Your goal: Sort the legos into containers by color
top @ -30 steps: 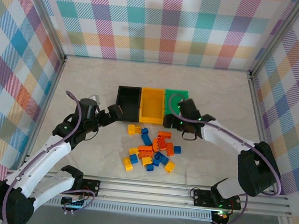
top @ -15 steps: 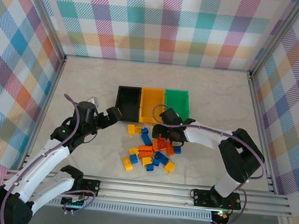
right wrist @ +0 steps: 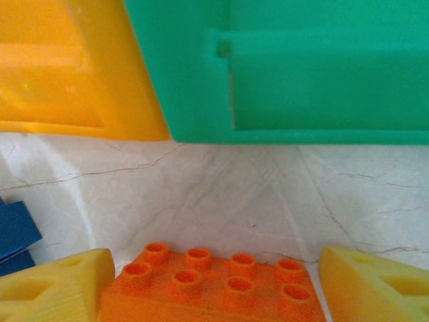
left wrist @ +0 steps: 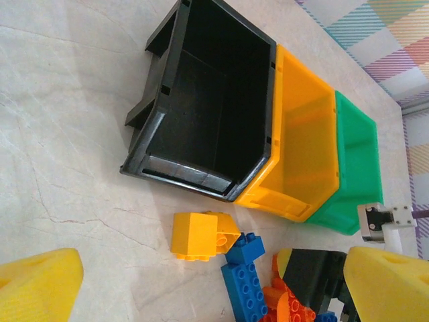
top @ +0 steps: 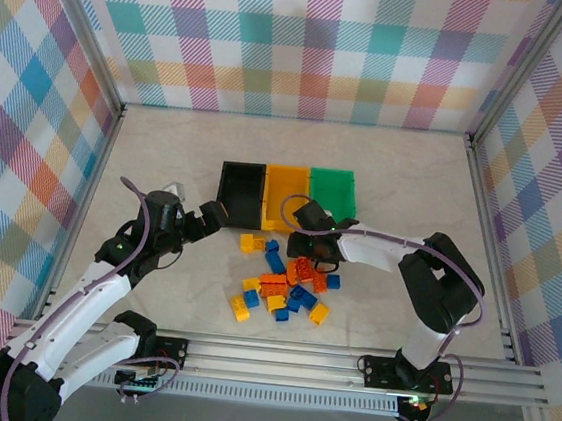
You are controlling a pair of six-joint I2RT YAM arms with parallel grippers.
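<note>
Step in hand, as judged: picking one orange brick [right wrist: 214,288] off the far edge of the legos [top: 289,277] with the right gripper [right wrist: 216,268].

To do it well:
- Centre the brick between the pads [right wrist: 53,288] before squeezing. Press on the two short end faces, not the studs.
- Keep the pinch low enough on the brick to stop it pivoting.
- Lift straight up first, clear of the blue brick [right wrist: 13,235] at left, to avoid dragging the heap.
- Then carry across the short strip of bare table [right wrist: 221,181] to the containers [top: 285,196].
- Choose one bin for orange and keep to it. Probably the yellow-orange bin [right wrist: 60,67], nearest in hue and joined to the green bin [right wrist: 301,67].
- Release only once well over the rim.
- No bricks seen inside the black bin [left wrist: 201,100] or the yellow-orange bin in the left wrist view.

Pose, right: reaches in from the right with elbow bent and wrist low, facing the bins. Straddles the orange brick with a yellow pad at each end. Not actually pinching yet.

Pose, left: left gripper [top: 212,215] just off the black bin's near corner, beside the pile's left side. Jaws spread wide, holding nothing.
</note>
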